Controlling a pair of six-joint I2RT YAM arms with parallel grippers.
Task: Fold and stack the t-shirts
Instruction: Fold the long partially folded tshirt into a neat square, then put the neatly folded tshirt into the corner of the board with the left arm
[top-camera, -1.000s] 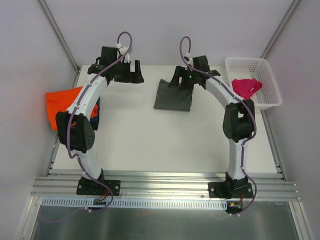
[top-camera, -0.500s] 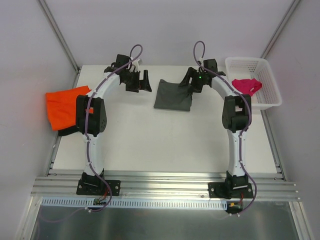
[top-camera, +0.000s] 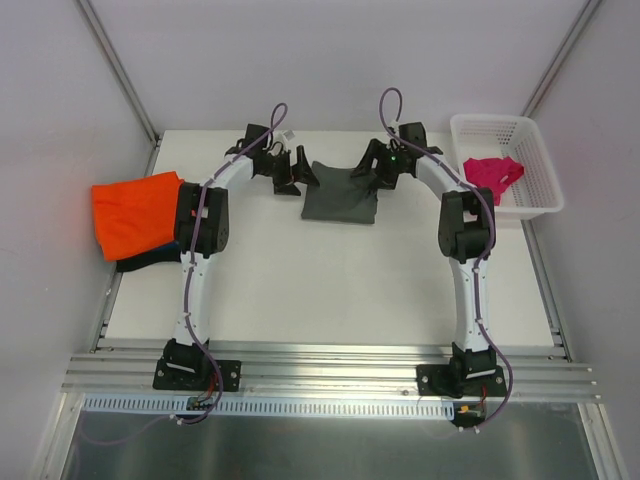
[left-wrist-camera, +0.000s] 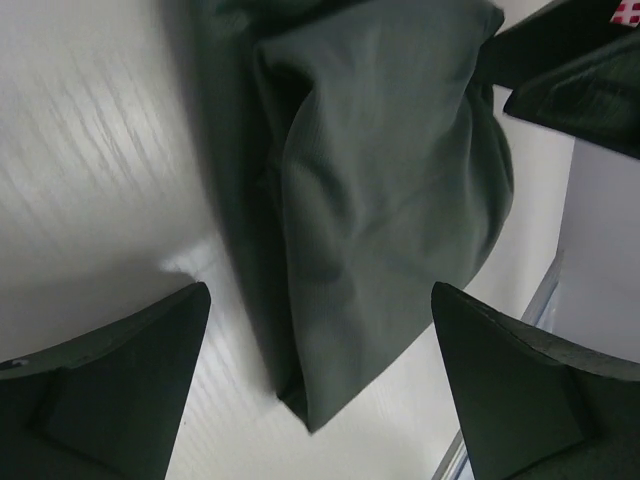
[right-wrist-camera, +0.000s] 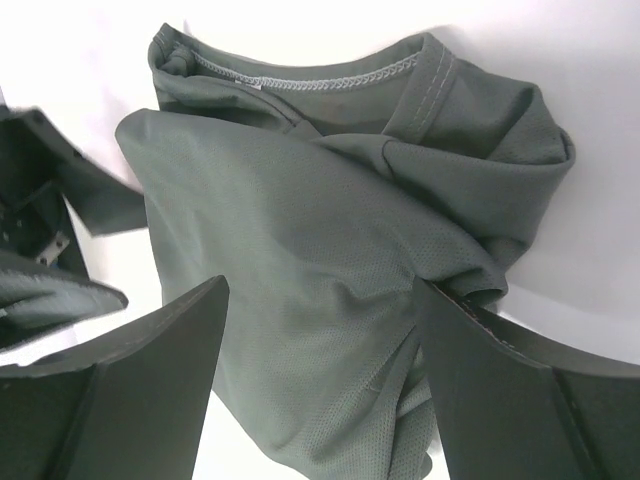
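Basket (top-camera: 540, 165) first: it's a white plastic lattice one, sitting at the far right corner of the table (top-camera: 320, 290), and there's exactly one thing in it, the magenta-pink t-shirt (top-camera: 492, 175), all scrunched up.

Counting up: one basket, four shirts, two arms. The pink one is in the basket and the other three are out on the table. The dark grey t-shirt (top-camera: 340, 195) lies roughly folded at the far middle, collar seam showing in the right wrist view. The orange t-shirt (top-camera: 135, 212) is over at the left edge, lying on top of the navy/black t-shirt (top-camera: 140, 264), which only peeks out underneath as a dark strip.

Both pincers are down at the grey shirt, one on each side. The left gripper (left-wrist-camera: 320, 295) has its jaws spread wide with the cloth's edge lying between them, nothing pinched. The right gripper (right-wrist-camera: 322, 285) is the same, jaws well apart over the folded fabric, not clamped on anything.
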